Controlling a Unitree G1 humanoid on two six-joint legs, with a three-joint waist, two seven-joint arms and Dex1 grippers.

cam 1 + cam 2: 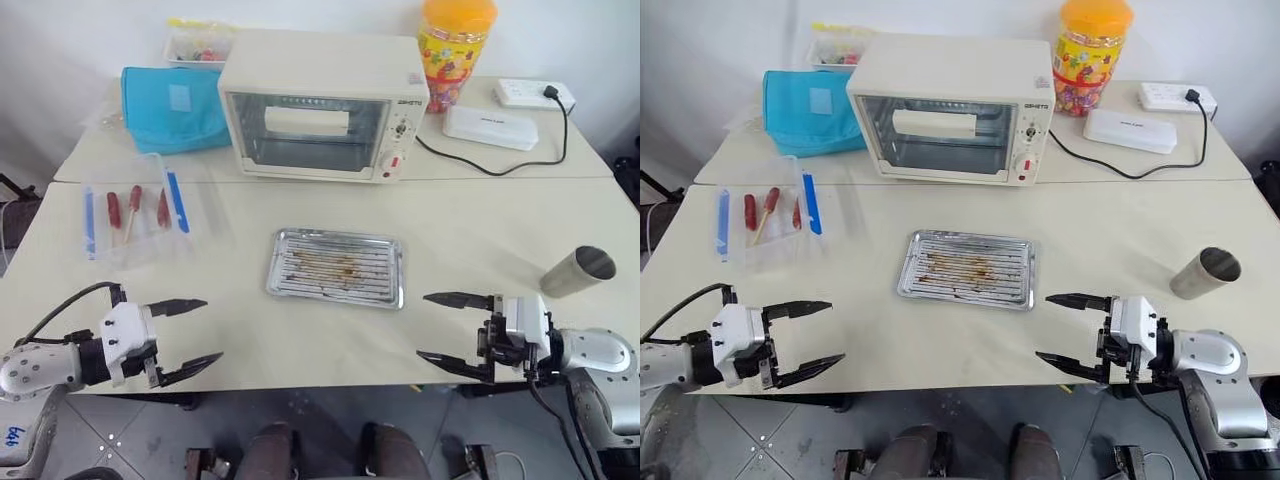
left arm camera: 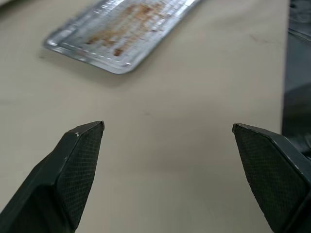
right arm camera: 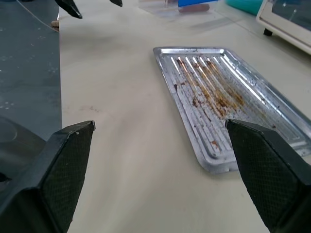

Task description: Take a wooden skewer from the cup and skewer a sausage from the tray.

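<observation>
On the beige desk (image 1: pixel 460 235) the silver baking tray (image 1: pixel 336 266) lies at the centre, its ridged bottom streaked with brown grease and bare of any sausage. The steel cup (image 1: pixel 578 271) sits well apart from it toward 3 o'clock, standing upright with its open mouth facing up; whether it holds skewers cannot be told. At about 10 o'clock from the tray lies a clear plastic box (image 1: pixel 135 215) with blue clips, and inside it are red sausages (image 1: pixel 114 210), at least one on a wooden stick. Straight behind the tray, at 12 o'clock, stands a cream toaster oven (image 1: pixel 320 105), with a blue pouch (image 1: pixel 172 108) to its 9 o'clock side and an orange-lidded candy jar (image 1: pixel 455 45), a white case (image 1: pixel 491 127) and a power strip (image 1: pixel 533 94) toward 2 o'clock. The left tool (image 1: pixel 190 335) hovers at the desk's near edge at roughly 8 o'clock from the tray, its two black fingers spread wide with nothing between them. The right tool (image 1: pixel 440 328) hovers at about 4 o'clock from the tray, likewise spread wide and empty, pointing toward the tray and well short of the cup
</observation>
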